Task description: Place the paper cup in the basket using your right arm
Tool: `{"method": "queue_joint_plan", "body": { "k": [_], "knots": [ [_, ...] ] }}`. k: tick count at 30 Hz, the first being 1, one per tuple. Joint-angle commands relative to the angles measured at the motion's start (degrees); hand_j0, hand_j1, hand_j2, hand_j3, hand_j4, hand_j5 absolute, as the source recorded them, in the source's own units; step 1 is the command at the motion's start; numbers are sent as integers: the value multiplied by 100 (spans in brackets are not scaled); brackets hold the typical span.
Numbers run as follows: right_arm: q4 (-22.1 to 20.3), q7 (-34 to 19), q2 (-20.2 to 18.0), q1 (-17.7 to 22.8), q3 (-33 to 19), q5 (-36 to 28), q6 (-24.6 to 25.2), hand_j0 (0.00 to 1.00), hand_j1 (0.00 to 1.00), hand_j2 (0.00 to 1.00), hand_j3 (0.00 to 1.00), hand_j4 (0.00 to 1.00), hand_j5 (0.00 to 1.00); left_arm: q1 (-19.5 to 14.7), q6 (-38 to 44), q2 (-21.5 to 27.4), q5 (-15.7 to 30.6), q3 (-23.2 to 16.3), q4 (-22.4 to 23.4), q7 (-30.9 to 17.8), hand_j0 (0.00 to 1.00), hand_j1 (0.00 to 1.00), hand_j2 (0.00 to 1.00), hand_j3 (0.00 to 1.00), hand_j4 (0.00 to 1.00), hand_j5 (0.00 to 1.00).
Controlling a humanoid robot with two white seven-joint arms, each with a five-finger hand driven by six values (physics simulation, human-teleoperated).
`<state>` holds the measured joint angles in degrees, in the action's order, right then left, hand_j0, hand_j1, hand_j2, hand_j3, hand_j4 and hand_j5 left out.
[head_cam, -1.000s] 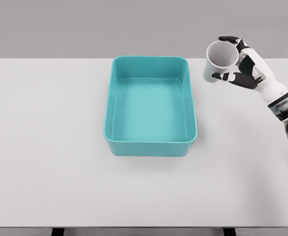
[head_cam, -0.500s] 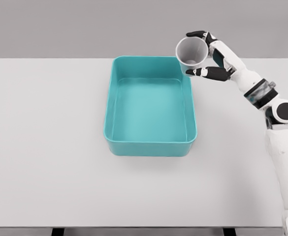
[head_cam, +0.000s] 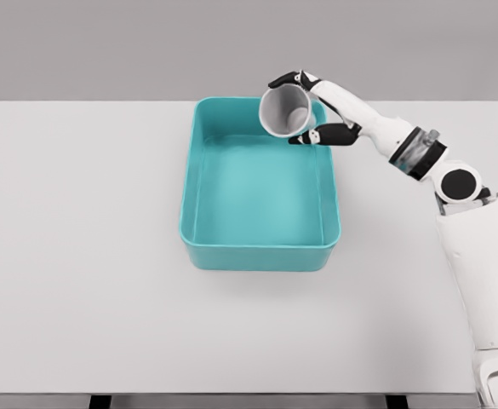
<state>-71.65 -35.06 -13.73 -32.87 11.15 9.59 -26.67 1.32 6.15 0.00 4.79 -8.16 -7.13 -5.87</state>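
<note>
Bright even light, faint shadows, sharp render

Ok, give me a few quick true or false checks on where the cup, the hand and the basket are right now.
1. The right hand grips the paper cup. True.
2. The cup is lying on the floor of the basket. False: it is held up over the basket's far right corner.
3. The cup's opening tilts toward the camera. True.
4. The basket is red. False: it is teal.
5. The left hand is also holding the cup. False: no left arm shows.
</note>
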Motion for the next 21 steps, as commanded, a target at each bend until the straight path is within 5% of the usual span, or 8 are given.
{"method": "queue_joint_plan", "body": {
  "k": [1,13,16,21],
  "knots": [
    [-15,6,-25,-26,185,254,-84,54,54,54,54,54,54,0,0,0,5,-1,1,-2,100,100,100,100,100,100],
    [-235,6,-174,-510,1082,1080,-75,55,55,55,55,55,55,0,0,0,-4,-1,1,-2,100,100,100,100,100,100],
    [-367,6,-218,-554,1187,1282,-66,90,90,90,90,90,90,0,0,0,5,-1,1,-2,100,100,100,100,100,100],
    [-596,6,-420,-554,1214,1291,-49,92,92,92,92,92,92,0,0,0,5,-1,1,-2,100,100,100,100,100,100]
  ]
}}
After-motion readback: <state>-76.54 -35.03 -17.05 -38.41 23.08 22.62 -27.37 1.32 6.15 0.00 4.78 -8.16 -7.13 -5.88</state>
